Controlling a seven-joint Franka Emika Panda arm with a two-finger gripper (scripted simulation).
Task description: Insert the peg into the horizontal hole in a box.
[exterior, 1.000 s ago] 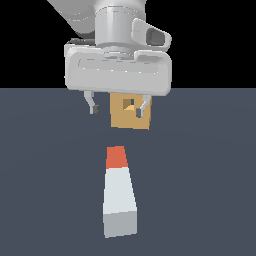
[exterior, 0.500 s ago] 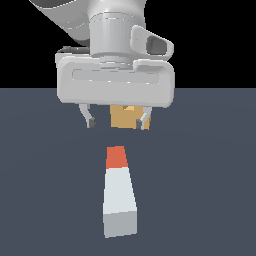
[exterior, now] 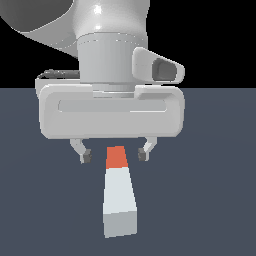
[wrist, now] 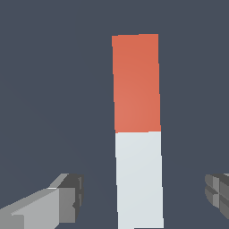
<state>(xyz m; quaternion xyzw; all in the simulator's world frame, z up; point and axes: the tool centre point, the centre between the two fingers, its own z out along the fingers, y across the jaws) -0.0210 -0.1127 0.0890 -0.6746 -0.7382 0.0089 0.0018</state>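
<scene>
The peg (exterior: 118, 195) lies flat on the dark floor, a long white bar with its orange-red end (exterior: 116, 157) pointing away from the camera. My gripper (exterior: 115, 156) hangs open above that orange-red end, its two fingertips (exterior: 86, 157) spread on either side of the bar and not touching it. In the wrist view the peg (wrist: 137, 174) runs between the two fingertips (wrist: 67, 197) with clear gaps on both sides. The tan box and its hole are hidden behind my hand in the exterior view and do not show in the wrist view.
The dark grey floor (exterior: 210, 200) spreads around the peg. The white gripper body (exterior: 111, 115) fills the middle of the exterior view and blocks what lies behind it.
My gripper has come toward the camera and down, from over the box to over the peg's orange-red end. The box, seen before between the fingers, is now hidden. The peg has not moved.
</scene>
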